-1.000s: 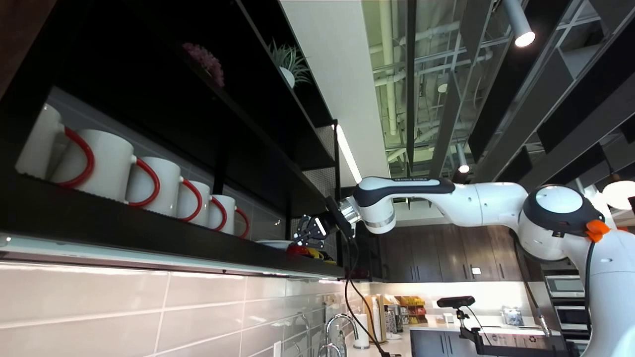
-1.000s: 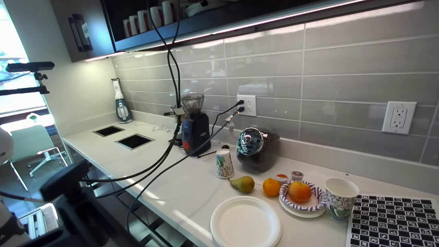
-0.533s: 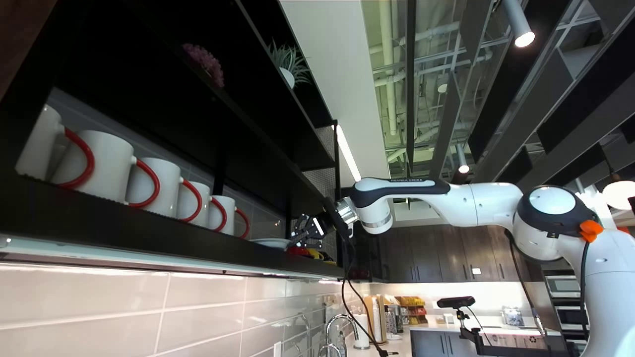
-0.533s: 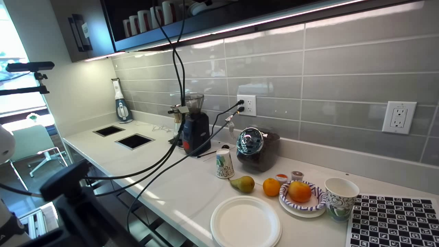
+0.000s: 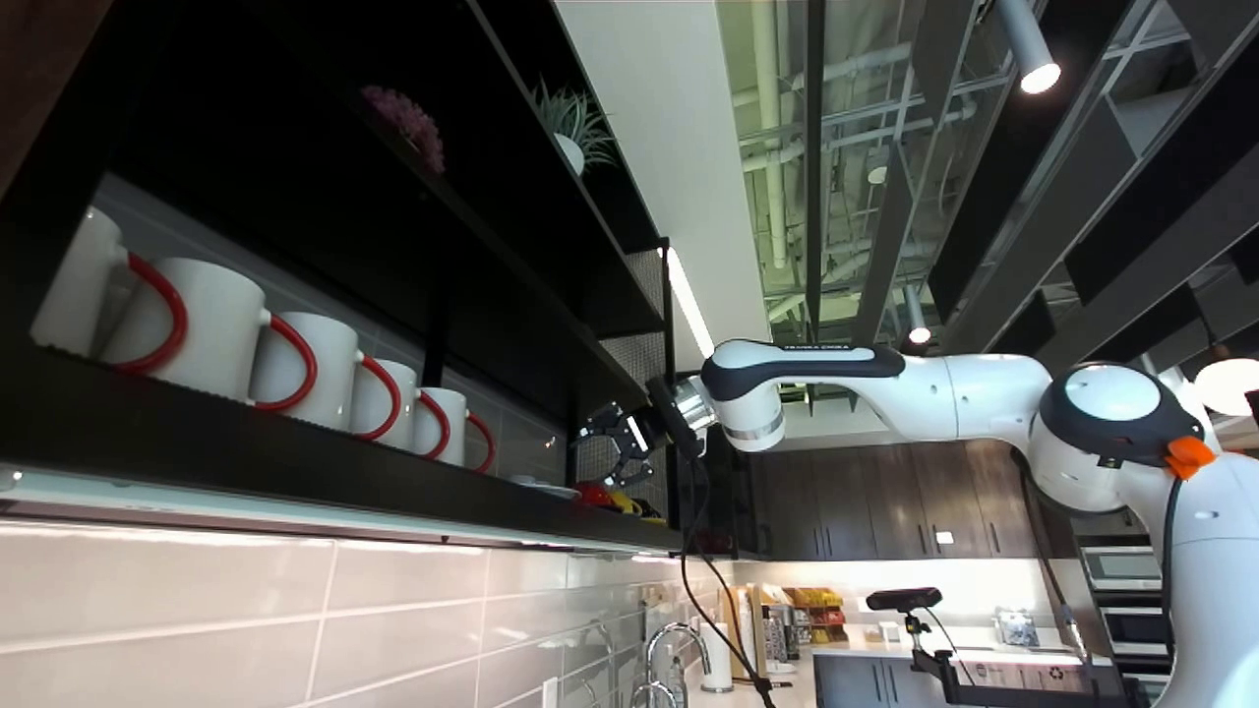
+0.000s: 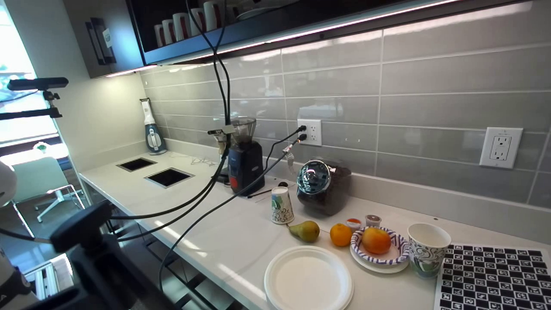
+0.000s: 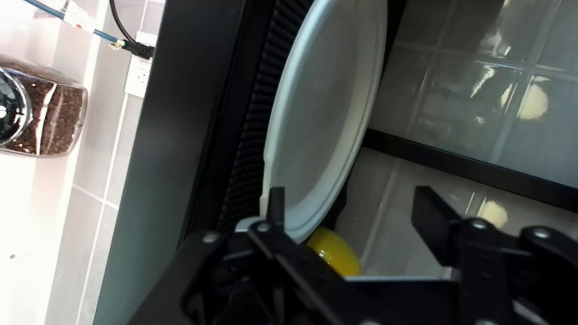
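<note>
The gripper is seen spread wide near a white plate, while red-handled mugs are shown only in both exterior views.

Shelf: mugs are standing in a row; shelf plate is lying past them, rounded item sitting just beside it.
Gripper: hanging above shelf, near shelf plate.
Counter: running below shelf; pear is lying left of orange, large plate sitting in front.
Bowl: holding apple, resting on small plate, right of orange.
Large cup: standing between bowl and checkerboard.
</note>
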Motion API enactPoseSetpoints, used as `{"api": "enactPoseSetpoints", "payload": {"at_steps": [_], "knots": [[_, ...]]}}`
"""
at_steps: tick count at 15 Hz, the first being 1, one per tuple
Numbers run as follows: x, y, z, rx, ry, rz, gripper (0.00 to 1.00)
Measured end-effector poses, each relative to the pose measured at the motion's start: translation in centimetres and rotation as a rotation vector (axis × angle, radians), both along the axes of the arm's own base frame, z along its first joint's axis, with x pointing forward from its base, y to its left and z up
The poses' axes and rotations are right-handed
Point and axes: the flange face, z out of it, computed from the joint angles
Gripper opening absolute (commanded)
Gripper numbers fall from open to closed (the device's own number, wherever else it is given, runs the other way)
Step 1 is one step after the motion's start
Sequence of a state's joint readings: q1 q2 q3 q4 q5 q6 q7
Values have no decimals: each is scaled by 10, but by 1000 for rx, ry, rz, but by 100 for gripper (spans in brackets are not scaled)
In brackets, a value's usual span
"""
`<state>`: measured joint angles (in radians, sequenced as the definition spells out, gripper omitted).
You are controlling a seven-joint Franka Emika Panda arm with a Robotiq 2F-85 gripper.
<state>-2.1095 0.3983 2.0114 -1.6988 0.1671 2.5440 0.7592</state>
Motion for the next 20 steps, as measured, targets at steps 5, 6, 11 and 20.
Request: {"api": "enactPoseSetpoints", "payload": {"at_steps": [5, 6, 11, 20], "knots": [[-25, -7, 8, -112, 35, -35, 100], [-30, -6, 7, -133, 47, -33, 100], [-65, 4, -8, -201, 94, 41, 100], [-134, -9, -59, -285, 175, 211, 100]]}}
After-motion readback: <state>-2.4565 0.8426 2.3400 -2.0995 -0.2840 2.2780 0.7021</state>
